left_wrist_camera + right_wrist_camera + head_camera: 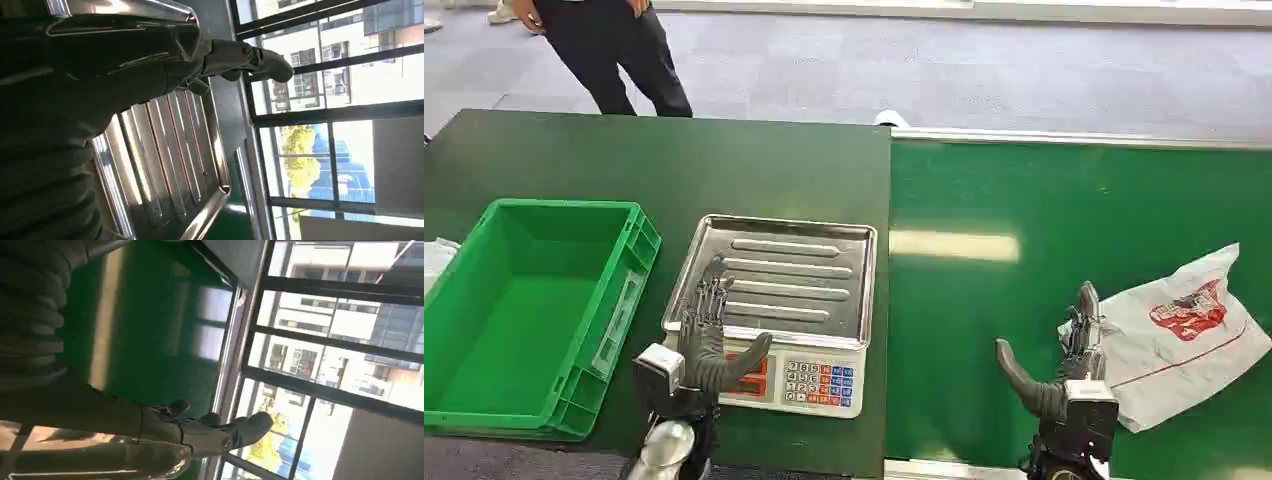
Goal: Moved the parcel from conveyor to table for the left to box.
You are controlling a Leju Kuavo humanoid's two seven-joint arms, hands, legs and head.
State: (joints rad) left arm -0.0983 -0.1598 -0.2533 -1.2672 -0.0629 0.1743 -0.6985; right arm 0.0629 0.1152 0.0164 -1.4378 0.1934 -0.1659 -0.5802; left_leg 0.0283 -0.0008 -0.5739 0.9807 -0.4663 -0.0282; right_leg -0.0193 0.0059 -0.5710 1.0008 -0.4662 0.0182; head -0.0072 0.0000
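Observation:
A white plastic parcel (1186, 335) with a red print lies on the green conveyor belt (1024, 300) at the right. My right hand (1064, 360) stands open just left of the parcel, fingers touching or nearly touching its edge, thumb spread to the left. In the right wrist view the fingers (220, 432) stretch out over the belt (150, 340). My left hand (709, 340) is open over the near edge of the steel scale tray (784, 275), holding nothing. The left wrist view has the fingers (240, 57) extended above the ribbed tray (170, 150).
A green crate (534, 310) stands empty at the left of the dark table (674, 160). The scale's keypad (819, 382) faces me. A person in dark trousers (614, 50) stands beyond the table's far edge. A white scrap (436, 258) lies left of the crate.

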